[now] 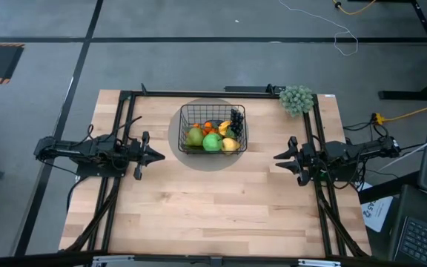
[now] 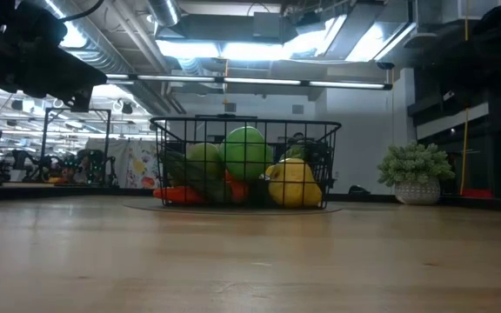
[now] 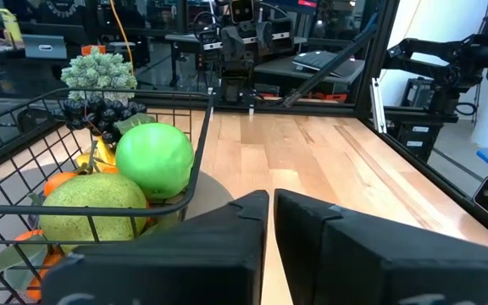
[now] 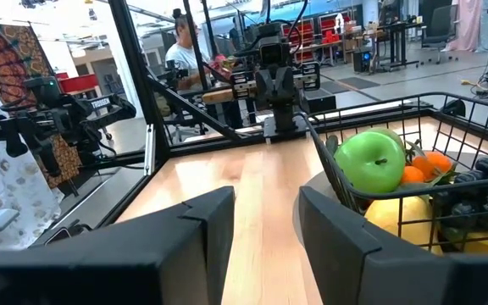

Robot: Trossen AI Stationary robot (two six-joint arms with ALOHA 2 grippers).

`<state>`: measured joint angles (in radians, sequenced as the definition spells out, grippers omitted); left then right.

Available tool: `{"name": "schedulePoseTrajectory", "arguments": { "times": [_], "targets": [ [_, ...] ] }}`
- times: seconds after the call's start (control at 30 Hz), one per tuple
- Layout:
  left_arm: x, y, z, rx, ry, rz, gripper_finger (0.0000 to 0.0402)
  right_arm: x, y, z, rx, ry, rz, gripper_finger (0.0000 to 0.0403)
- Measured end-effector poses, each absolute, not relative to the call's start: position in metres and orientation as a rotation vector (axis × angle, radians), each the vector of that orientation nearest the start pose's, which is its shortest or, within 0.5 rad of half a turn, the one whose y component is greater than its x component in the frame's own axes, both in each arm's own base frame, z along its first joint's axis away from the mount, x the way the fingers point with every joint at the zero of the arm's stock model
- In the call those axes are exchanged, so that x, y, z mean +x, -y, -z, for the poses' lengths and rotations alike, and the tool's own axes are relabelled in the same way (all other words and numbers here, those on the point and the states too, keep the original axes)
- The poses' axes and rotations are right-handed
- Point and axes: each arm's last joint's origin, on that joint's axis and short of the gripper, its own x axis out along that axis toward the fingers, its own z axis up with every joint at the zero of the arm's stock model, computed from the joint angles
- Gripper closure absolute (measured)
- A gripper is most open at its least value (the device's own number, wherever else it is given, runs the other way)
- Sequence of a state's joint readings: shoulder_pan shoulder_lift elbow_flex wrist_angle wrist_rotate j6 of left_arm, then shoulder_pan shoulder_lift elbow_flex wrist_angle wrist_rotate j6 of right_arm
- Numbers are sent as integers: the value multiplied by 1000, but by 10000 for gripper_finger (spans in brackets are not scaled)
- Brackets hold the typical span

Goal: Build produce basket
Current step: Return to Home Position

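Near the worktop's (image 1: 213,215) far edge sits the wire basket (image 1: 181,126) of produce (image 1: 212,142), between two empty hands: left hand (image 1: 159,156) pinched nearly closed and slightly nearer, right hand (image 1: 279,157) parted.

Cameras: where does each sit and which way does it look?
High view: above the table, looking straight down; both arms, left gripper and right gripper flanking the basket.
Low view: tabletop height, looking level at the basket; dark arm part at top.
Left wrist view: on the left arm, past its fingers toward the basket.
Right wrist view: on the right arm, likewise.
Both wrist views share the green apple.
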<state>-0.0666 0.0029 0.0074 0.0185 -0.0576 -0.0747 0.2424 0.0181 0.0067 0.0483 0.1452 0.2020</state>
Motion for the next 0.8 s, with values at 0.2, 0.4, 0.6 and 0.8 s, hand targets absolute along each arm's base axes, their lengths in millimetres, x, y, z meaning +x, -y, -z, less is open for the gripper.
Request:
{"name": "schedulePoseTrajectory", "arguments": {
  "times": [0.2,0.4,0.6,0.8],
  "targets": [
    [97,5,-168,-76,23,10,382,96,-19,-169,209,26,-101,272],
    [97,5,-168,-76,23,9,389,96,-19,-169,209,26,-101,272],
    [97,5,-168,-76,23,9,397,96,-19,-169,209,26,-101,272],
    [97,5,-168,-76,23,9,400,96,-19,-169,209,26,-101,272]
  ]
}}
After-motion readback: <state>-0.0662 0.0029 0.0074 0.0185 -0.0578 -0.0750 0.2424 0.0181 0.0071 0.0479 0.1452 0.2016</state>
